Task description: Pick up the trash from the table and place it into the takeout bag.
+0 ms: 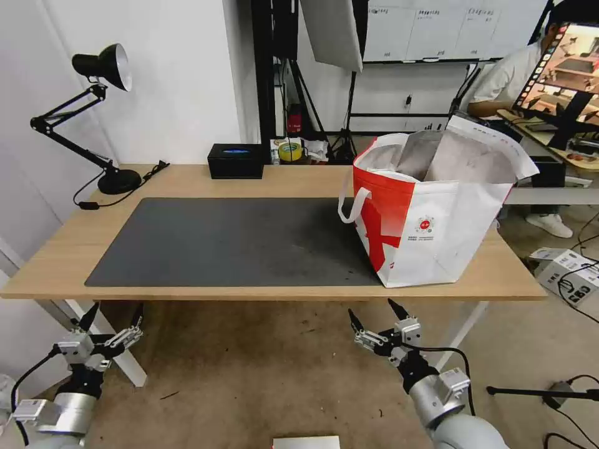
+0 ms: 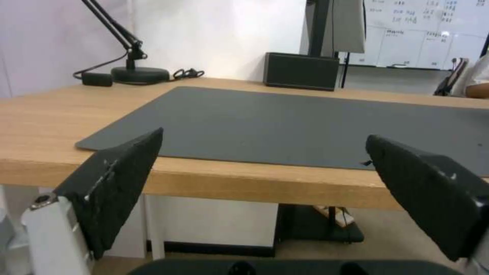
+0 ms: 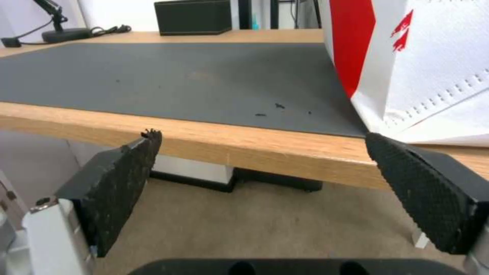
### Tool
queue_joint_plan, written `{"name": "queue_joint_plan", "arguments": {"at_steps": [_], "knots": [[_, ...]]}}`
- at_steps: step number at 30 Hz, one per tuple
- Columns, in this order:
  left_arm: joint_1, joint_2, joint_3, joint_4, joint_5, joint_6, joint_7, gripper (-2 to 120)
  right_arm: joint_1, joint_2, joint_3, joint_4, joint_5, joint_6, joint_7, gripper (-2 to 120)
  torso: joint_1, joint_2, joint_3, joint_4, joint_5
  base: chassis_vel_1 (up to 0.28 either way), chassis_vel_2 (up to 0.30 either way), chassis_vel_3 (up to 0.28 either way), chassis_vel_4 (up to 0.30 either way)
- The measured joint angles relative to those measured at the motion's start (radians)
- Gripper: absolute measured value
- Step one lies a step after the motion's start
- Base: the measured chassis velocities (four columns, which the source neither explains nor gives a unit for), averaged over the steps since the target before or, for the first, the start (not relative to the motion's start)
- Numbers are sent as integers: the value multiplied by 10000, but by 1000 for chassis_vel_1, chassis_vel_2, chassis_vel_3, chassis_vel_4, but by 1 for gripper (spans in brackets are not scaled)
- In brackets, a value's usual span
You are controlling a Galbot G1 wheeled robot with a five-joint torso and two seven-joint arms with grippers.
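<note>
The red-and-white takeout bag (image 1: pixel 430 212) stands upright on the right end of the light-wood table (image 1: pixel 56 249), its foil-lined mouth open and a white loop handle hanging at its left side; its lower corner (image 3: pixel 407 65) is close in the right wrist view. The dark grey mat (image 1: pixel 231 240) is bare but for a few small dark bits of trash. My left gripper (image 1: pixel 112 315) hangs open below the table's front edge at the left, nothing between its fingers (image 2: pixel 117 179). My right gripper (image 1: pixel 374 315) is open too, below the front edge near the bag, fingers (image 3: pixel 122 183) empty.
A black desk lamp (image 1: pixel 103 68) stands at the back left corner with its cord on the table. A black box (image 1: pixel 236 161) sits at the back edge. White table legs (image 1: pixel 125 365) are near my left gripper. Boxes and cables lie on the floor at the right.
</note>
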State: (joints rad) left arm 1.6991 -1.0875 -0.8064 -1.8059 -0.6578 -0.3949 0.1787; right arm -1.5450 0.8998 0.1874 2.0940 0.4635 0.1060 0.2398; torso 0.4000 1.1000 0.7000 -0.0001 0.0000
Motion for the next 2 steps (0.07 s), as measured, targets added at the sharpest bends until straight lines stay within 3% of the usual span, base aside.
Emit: {"name": "queue_joint_plan", "arguments": {"at_steps": [2], "knots": [[-1,0,0,0,-2,0,-1,100,0,0,0,0,0,0,0,100,0,0,0,1,0,0,0,0,0]]}}
